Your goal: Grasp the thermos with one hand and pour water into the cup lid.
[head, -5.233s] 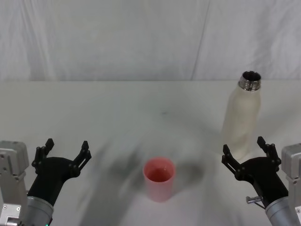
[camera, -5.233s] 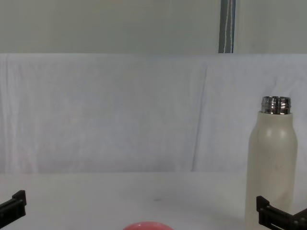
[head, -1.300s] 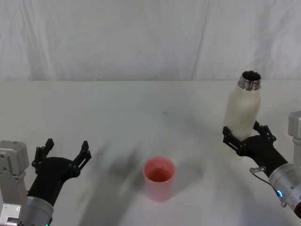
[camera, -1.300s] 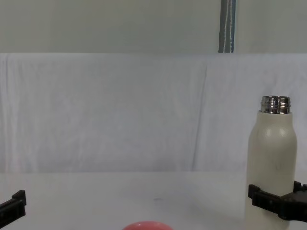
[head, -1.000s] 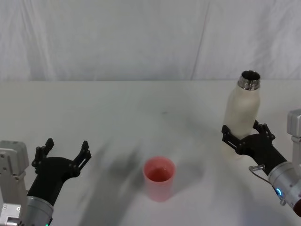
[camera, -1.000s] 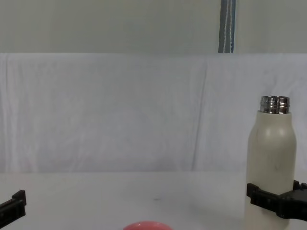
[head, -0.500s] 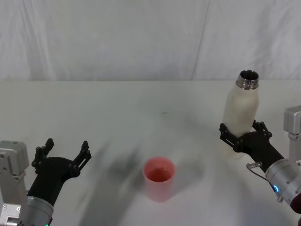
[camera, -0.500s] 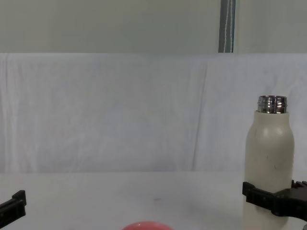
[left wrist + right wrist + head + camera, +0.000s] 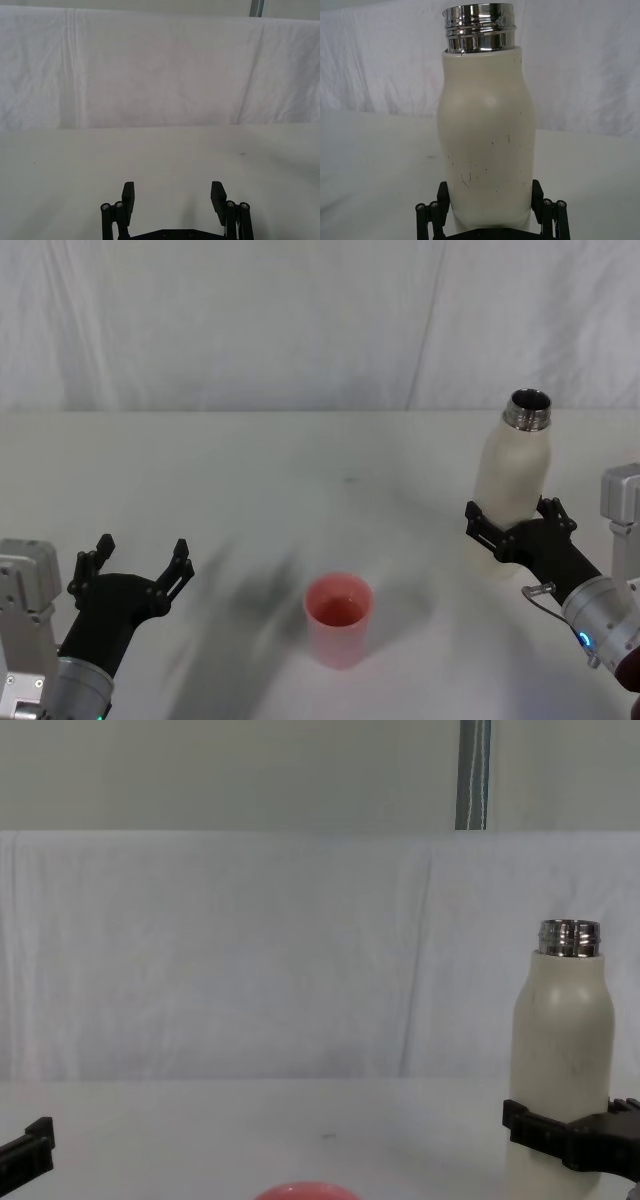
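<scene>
While my right end effector [image 9: 510,528] is open around the lower body of the thermos [image 9: 512,484], which stands upright to the right of the cup lid [image 9: 338,619] and well apart from it, the grasp is not yet done. Closing the grip, carrying it over and tilting it to pour are left. My left end effector [image 9: 137,567] hangs open and empty, left of the cup lid.

A white table [image 9: 250,470] carries the pink cup lid [image 9: 338,620]; the thermos [image 9: 511,485] stands far right.
</scene>
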